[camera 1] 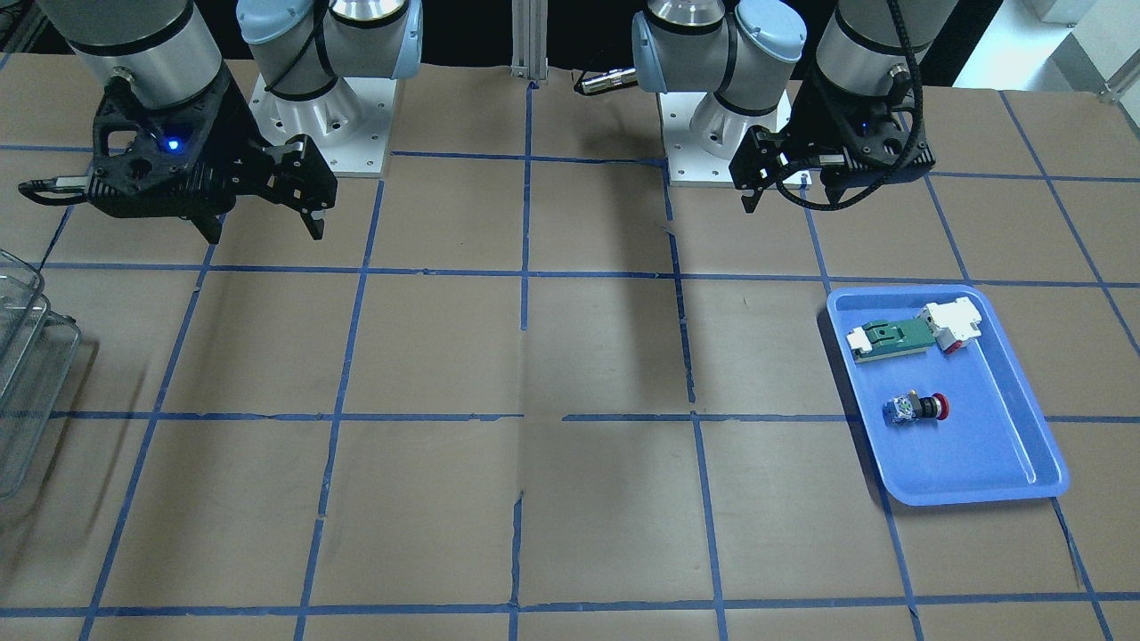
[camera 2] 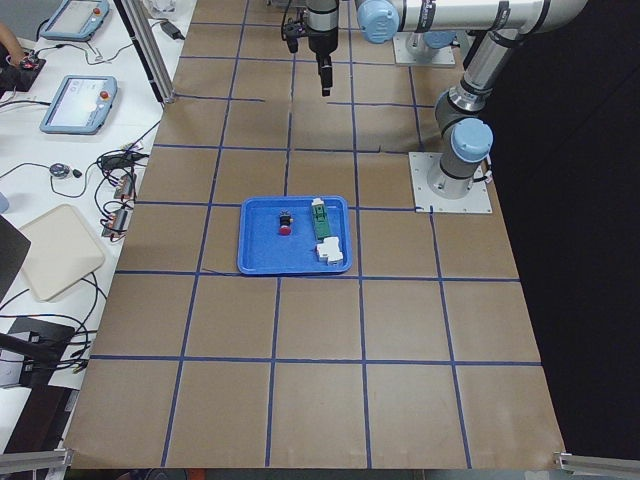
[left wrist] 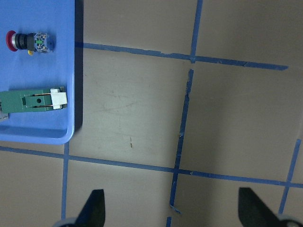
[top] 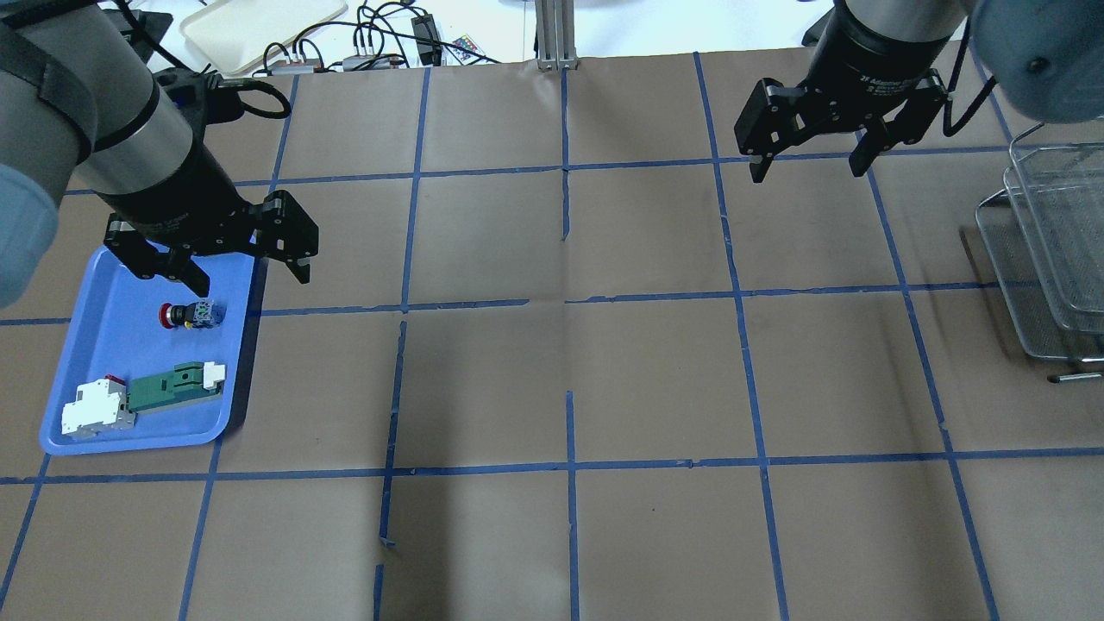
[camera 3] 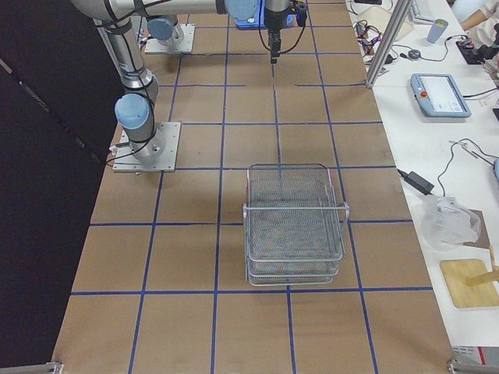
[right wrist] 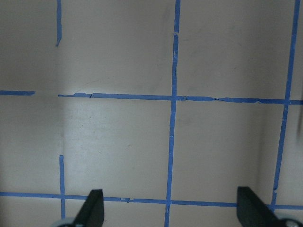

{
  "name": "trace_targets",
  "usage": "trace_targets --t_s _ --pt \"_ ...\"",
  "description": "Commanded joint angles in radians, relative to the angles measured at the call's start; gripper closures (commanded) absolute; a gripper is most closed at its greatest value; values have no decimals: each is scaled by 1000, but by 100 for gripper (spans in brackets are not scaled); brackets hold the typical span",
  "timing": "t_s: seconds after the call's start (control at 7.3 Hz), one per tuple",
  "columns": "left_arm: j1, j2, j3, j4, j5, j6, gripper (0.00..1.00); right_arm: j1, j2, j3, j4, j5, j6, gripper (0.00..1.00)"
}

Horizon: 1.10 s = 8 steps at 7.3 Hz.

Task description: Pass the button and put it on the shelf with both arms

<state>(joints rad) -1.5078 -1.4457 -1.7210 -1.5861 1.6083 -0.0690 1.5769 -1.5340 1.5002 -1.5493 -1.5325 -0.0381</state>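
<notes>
The button (top: 188, 315) lies on its side in the blue tray (top: 112, 354), red cap pointing away from the table's middle; it also shows in the front view (camera 1: 917, 409) and the left wrist view (left wrist: 28, 41). My left gripper (top: 253, 280) hangs open and empty above bare table, inward of the tray, apart from the button; its fingertips (left wrist: 94, 208) stand wide apart. My right gripper (top: 806, 171) is open and empty above bare table, to the left of the wire-mesh shelf (top: 1048, 250). The shelf also shows in the right side view (camera 3: 295, 226) and holds nothing.
The tray also holds a green-and-white flat part (top: 172, 386) and a white block with a red tip (top: 95, 410). Blue tape lines grid the brown table. Cables and a beige tray (top: 259, 26) lie beyond the far edge.
</notes>
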Motion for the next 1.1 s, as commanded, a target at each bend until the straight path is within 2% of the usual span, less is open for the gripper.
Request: trace_targets --t_s 0.0,0.96 --pt "0 1 0 0 -2 0 0 0 0 0 2 0 0 0" --pt "-3 1 0 1 1 0 0 0 0 0 2 2 0 0"
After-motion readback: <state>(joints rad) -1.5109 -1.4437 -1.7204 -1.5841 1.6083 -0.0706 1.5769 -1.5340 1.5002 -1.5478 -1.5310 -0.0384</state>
